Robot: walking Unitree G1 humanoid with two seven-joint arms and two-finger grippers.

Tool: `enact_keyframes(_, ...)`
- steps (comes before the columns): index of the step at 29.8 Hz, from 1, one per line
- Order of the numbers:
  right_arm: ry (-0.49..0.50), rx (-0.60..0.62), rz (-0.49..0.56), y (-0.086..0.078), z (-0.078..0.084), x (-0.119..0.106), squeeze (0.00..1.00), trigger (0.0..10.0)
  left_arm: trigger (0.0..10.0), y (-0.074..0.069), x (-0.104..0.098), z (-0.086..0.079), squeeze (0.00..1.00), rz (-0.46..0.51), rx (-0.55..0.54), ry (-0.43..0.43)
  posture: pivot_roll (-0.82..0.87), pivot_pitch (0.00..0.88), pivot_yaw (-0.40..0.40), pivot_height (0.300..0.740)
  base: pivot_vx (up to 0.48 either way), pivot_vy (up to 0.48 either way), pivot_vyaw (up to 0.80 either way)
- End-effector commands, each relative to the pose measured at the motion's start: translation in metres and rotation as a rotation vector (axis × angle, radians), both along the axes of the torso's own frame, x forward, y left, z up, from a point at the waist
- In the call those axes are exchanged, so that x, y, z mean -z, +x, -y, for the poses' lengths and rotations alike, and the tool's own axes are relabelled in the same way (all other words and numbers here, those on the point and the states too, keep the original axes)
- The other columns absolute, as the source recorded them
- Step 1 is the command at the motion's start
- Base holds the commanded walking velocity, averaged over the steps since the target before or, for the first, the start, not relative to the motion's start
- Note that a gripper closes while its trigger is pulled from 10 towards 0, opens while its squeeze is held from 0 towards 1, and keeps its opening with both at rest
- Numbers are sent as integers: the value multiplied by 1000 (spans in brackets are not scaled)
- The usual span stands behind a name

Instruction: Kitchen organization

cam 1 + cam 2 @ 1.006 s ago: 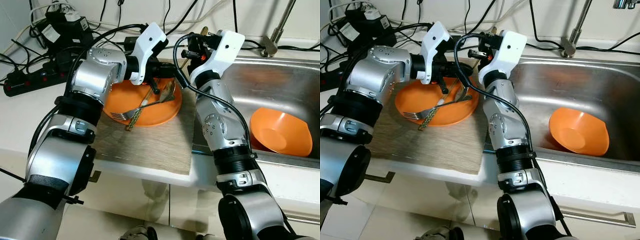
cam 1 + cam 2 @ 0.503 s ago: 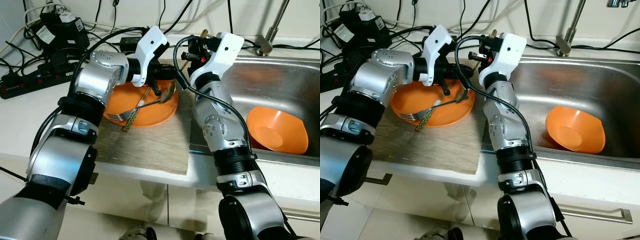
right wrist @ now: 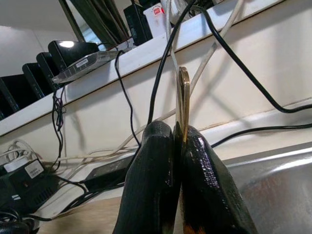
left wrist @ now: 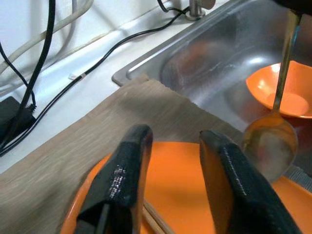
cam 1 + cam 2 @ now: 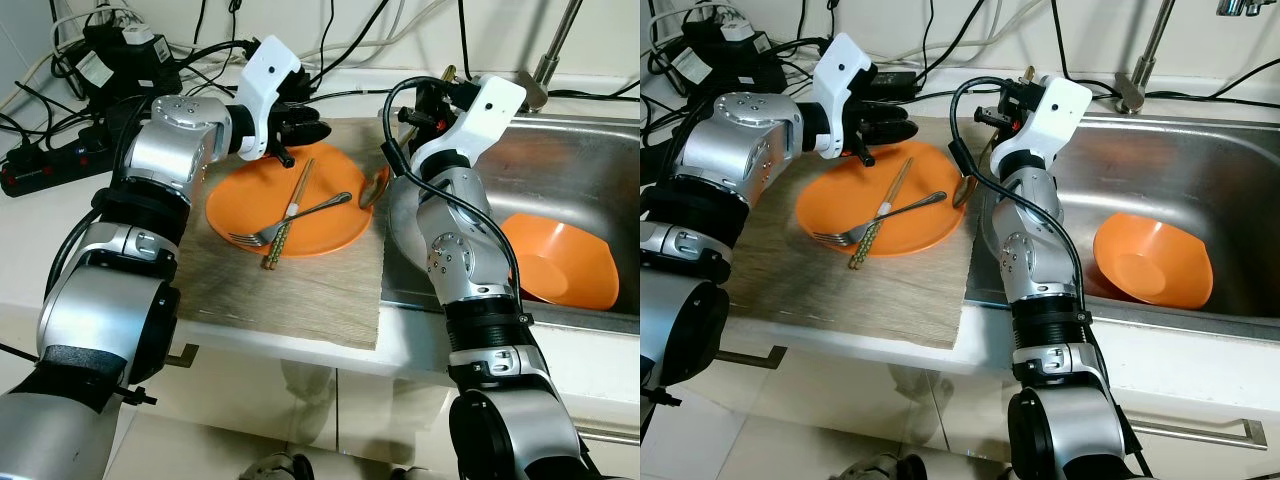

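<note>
Spoon (image 5: pixel 373 188) handle hidden in right tool (image 3: pixel 178 141)

Head stereo pair looks down on counter, both share plate (image 5: pixel 290 208) & sink (image 5: pixel 1200 160), wrist cams close-up

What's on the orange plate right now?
On the orange plate lie a fork and a pair of chopsticks crossing it. The spoon is off it, held by the right gripper at the plate's sink-side edge. Anything beneath the cutlery is hidden.
</note>
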State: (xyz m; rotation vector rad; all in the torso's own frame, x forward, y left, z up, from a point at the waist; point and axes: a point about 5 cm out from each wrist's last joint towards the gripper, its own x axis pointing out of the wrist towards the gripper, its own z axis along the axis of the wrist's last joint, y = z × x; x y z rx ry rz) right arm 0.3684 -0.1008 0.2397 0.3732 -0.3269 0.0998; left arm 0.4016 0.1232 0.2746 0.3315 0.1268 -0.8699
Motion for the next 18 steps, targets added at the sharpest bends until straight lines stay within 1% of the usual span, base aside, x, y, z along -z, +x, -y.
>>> enact_keyframes(1,-33,-1,-24,0,-2,5,0,0,10000,1,-10,0,1000,34,-7,11,-91,12,99,740,0,0,0)
enact_keyframes(2,-59,13,5,-1,-2,-3,0,10000,10000,2,-10,0,0,33,-19,2,-94,9,97,740,0,0,0)
enact_keyframes(3,-78,28,37,-2,0,-11,0,10000,10000,2,-9,0,0,34,-25,-2,-96,6,97,740,0,0,0)
enact_keyframes(4,-78,28,37,-2,0,-11,0,10000,10000,2,-9,0,0,34,-25,-2,-96,6,97,740,0,0,0)
enact_keyframes(5,-90,72,101,-3,11,-31,0,10000,10000,3,-7,-3,0,23,-53,-38,-101,1,97,740,0,0,0)
enact_keyframes(6,-90,72,101,-3,11,-31,0,10000,10000,3,-7,-3,0,23,-53,-38,-101,1,97,740,0,0,0)
enact_keyframes(8,-90,105,126,-3,22,-38,0,10000,10000,4,-3,-6,0,8,-70,-70,-102,0,98,740,0,0,0)
enact_keyframes(10,-94,134,129,-2,31,-40,0,10000,10000,3,1,-8,0,-8,-84,-94,-102,0,98,740,0,0,0)
enact_keyframes(13,-93,180,145,-2,44,-45,0,10000,10000,3,11,-11,0,-35,-104,-97,-99,0,97,740,0,0,0)
enact_keyframes(17,-94,201,152,-2,49,-49,0,10000,10000,2,16,-12,0,-55,-107,-96,-99,0,98,740,0,0,0)
enact_keyframes(18,-99,214,152,-2,53,-49,0,10000,10000,2,18,-12,0,-63,-115,-102,-98,0,100,740,0,0,0)
